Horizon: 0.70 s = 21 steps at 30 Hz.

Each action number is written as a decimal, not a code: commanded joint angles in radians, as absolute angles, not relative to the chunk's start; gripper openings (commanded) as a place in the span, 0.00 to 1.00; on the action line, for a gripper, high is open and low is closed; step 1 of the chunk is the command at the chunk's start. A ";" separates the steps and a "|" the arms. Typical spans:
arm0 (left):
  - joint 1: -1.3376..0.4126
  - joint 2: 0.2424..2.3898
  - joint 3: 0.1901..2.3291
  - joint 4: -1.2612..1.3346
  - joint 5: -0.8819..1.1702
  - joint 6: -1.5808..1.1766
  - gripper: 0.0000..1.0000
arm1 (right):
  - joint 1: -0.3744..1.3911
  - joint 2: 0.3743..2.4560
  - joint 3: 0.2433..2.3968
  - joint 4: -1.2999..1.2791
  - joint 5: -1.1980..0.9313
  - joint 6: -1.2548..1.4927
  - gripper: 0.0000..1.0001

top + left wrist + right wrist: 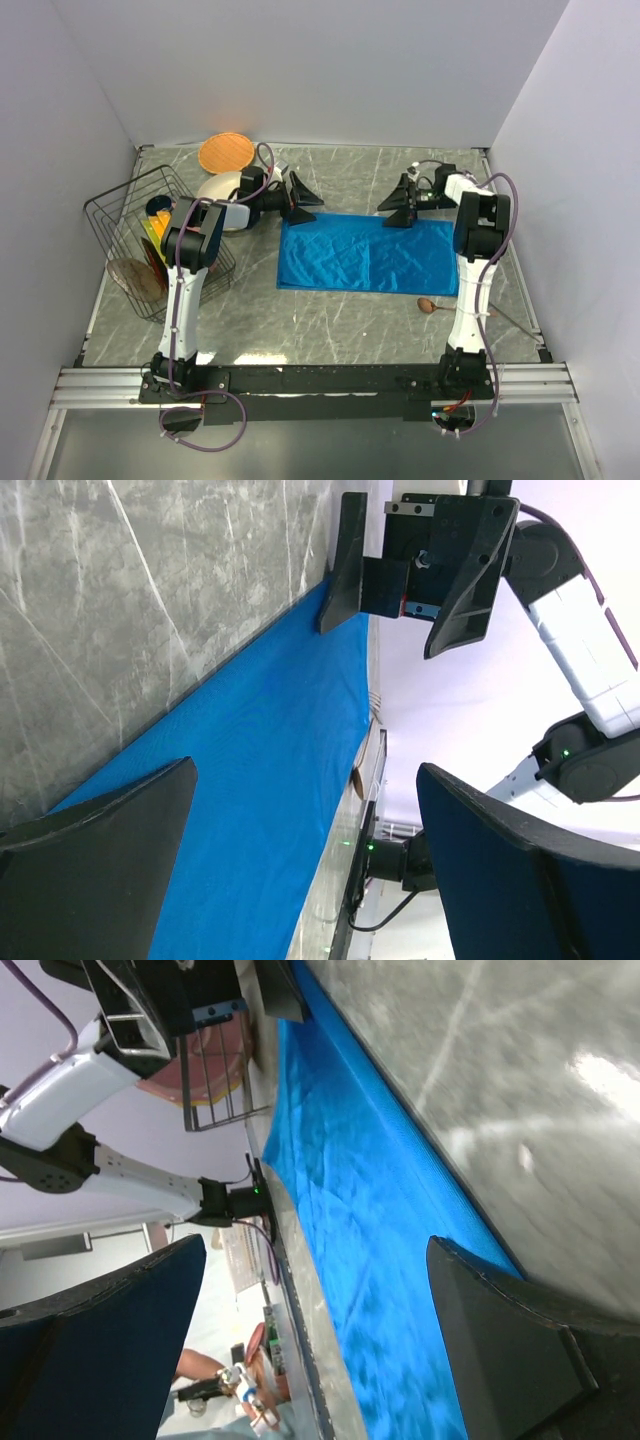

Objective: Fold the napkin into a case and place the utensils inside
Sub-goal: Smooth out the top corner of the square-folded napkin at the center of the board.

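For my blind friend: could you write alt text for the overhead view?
A bright blue napkin lies flat on a grey table, with the open left end effector at its far left corner and the open right end effector at its far edge, just right of the middle. A wooden spoon lies near its front right corner; a wire basket of plates stands to the left.

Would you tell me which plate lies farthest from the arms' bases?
The orange plate, lying by the back wall; the white plate sits nearer, and the others sit in the wire rack.
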<state>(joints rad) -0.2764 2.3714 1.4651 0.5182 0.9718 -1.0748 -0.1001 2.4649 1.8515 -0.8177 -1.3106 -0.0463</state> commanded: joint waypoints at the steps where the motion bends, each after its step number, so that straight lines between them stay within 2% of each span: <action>1: -0.261 2.422 1.474 0.456 0.923 -0.989 0.99 | -0.147 2.522 1.916 -1.029 -1.236 -0.267 1.00; 12: -0.262 2.416 1.462 0.433 0.923 -0.965 0.99 | -0.253 2.533 1.950 -1.158 -1.155 -0.380 1.00; 21: -0.261 2.419 1.459 0.430 0.930 -0.957 0.99 | -0.336 2.551 2.025 -1.164 -1.086 -0.345 1.00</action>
